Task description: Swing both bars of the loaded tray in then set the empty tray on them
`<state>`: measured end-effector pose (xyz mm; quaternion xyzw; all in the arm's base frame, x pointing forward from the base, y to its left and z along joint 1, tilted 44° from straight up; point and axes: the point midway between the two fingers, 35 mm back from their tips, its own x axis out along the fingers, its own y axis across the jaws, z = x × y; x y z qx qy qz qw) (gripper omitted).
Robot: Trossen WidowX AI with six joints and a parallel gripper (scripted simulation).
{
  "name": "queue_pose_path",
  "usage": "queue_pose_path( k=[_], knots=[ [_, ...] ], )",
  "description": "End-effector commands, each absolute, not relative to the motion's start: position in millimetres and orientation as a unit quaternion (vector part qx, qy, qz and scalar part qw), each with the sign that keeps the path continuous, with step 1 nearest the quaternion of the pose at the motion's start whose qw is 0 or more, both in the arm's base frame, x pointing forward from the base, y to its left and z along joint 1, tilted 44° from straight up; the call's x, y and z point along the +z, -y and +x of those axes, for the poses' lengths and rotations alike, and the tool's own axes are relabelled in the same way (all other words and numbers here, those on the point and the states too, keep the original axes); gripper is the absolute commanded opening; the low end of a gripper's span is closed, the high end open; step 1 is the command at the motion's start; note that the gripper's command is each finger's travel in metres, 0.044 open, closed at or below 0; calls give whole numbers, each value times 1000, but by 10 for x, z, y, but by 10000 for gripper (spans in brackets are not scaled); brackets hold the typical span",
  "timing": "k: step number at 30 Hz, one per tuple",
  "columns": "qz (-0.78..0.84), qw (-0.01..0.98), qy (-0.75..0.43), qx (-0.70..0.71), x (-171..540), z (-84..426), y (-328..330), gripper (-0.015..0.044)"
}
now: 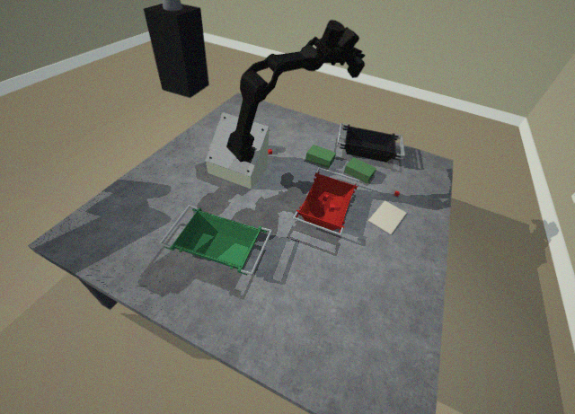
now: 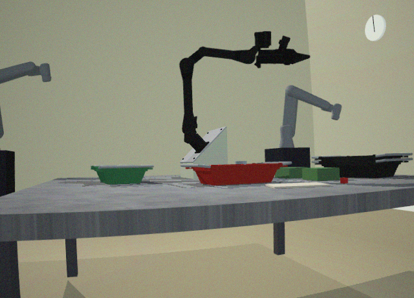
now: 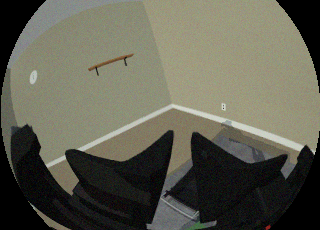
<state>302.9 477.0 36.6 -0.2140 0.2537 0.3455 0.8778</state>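
Note:
The loaded tray is red (image 1: 335, 185) (image 2: 237, 174) and holds small red blocks (image 1: 331, 208). Its far bar (image 1: 336, 173) and its near bar (image 1: 318, 225) stand swung out over its ends. The empty tray is green (image 1: 232, 228) (image 2: 121, 175) and stands upright, apart from the red one, toward the table's left front. Its wire bars also stick out past its ends, at the left (image 1: 175, 224) and the right (image 1: 262, 251). My gripper (image 1: 357, 69) (image 2: 309, 56) (image 3: 182, 136) is high above the table, about level and far from both trays. Its fingers are nearly together with nothing between them.
Black trays (image 2: 354, 166) with wire bars, seemingly stacked, stand at the back right. Green blocks (image 1: 320, 154) (image 1: 359, 170) lie between them and the red tray. A cream plate (image 1: 387, 216) (image 2: 297, 185) and a small red cube (image 1: 397, 193) (image 2: 343, 180) lie right of the red tray.

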Motion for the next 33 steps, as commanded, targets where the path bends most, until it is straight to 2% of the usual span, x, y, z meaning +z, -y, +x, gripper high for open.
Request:
queue_pose_path(
  k=[1, 12, 23, 33],
  knots=[
    [-223, 877, -321, 279, 44, 3310, -4403, 82],
    [-240, 822, -516, 18, -707, 3868, -2803, 82],
    [-256, 672, -649, -250, -919, 3770, -1074, 82],
    [-258, 660, -654, -264, -1049, 3760, -853, 82]
  ],
)
